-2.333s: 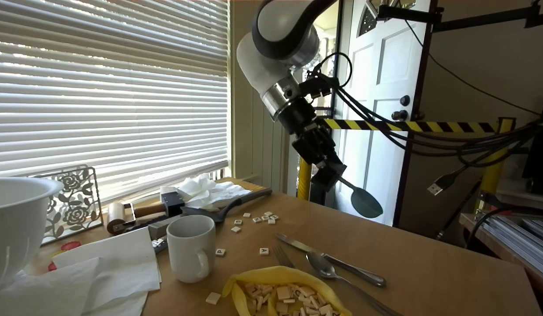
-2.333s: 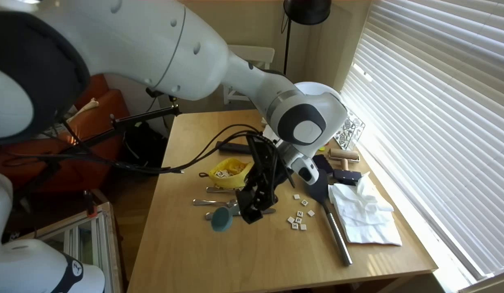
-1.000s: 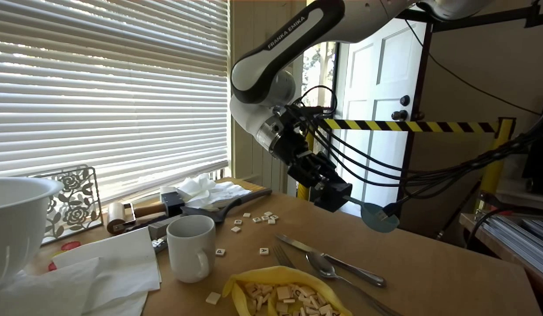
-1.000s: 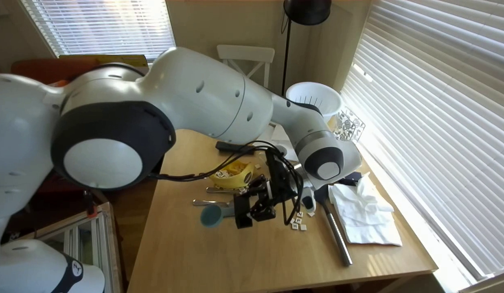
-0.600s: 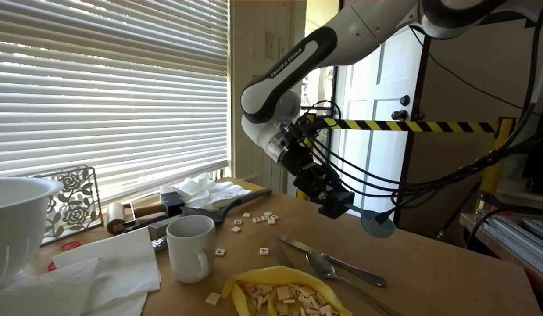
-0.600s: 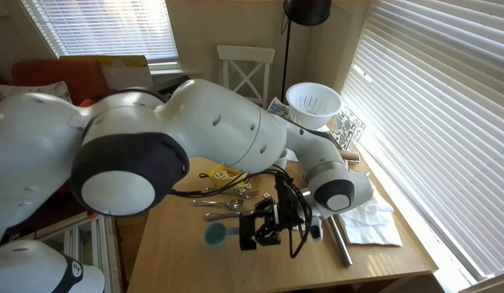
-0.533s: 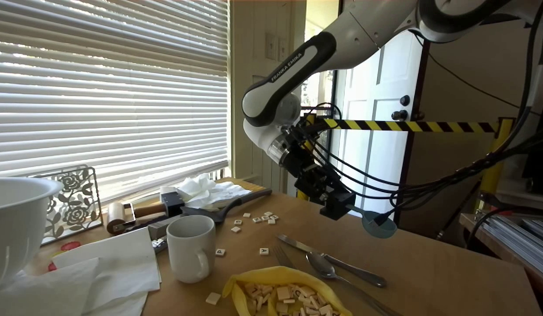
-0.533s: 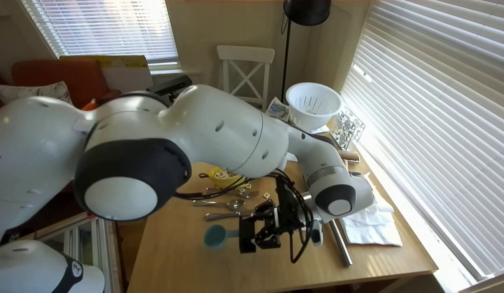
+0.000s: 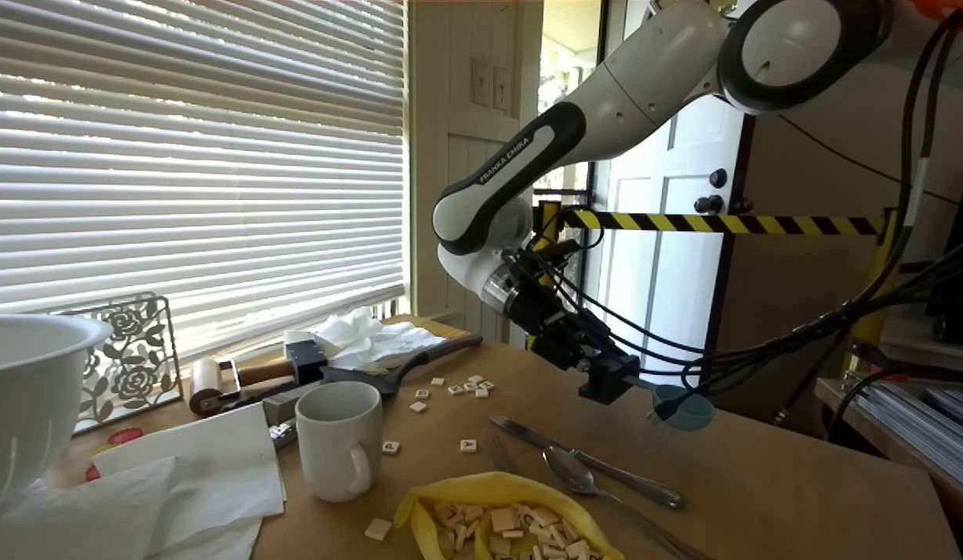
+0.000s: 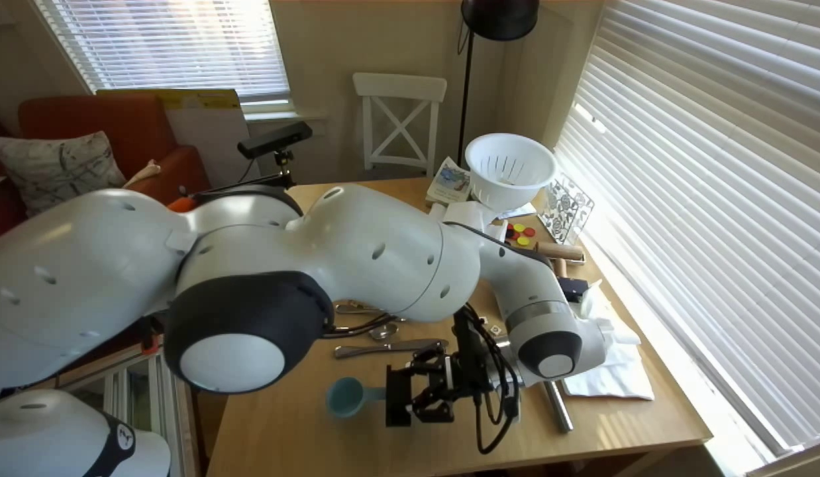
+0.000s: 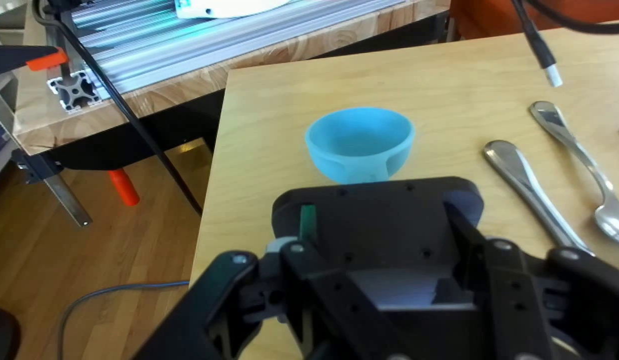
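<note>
One blue scoop (image 11: 359, 147), one knife (image 9: 625, 477), one spoon (image 9: 575, 474), one fork (image 9: 503, 456), one mug (image 9: 337, 439); one colander (image 10: 501, 196)

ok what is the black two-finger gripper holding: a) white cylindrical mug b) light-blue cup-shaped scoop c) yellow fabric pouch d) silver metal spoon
b, since the handle of the light-blue cup-shaped scoop runs into the black two-finger gripper in both exterior views.

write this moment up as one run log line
gripper: shut on blue scoop | pose: open side up, over table, contact unclear | nearby: knife, spoon
</note>
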Robot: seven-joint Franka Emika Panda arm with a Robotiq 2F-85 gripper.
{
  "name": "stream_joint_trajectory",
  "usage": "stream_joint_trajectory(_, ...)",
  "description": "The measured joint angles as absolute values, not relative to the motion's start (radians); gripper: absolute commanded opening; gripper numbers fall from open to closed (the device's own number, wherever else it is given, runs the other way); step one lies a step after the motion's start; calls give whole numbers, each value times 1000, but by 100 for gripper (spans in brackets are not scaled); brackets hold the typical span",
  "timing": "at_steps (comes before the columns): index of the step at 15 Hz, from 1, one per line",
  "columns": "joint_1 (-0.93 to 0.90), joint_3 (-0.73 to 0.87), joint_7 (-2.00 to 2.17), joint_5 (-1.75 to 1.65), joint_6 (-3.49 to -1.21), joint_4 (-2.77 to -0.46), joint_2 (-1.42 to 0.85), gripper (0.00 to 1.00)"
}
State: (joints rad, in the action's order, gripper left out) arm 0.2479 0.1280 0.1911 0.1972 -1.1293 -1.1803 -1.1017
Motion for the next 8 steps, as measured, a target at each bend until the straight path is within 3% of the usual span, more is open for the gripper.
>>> stream_joint_trajectory(7,249,125,165,197,-1129,-1111,-1162,35)
stream_joint_trajectory(8,249,125,164,197,-1129,-1105,-1168,72)
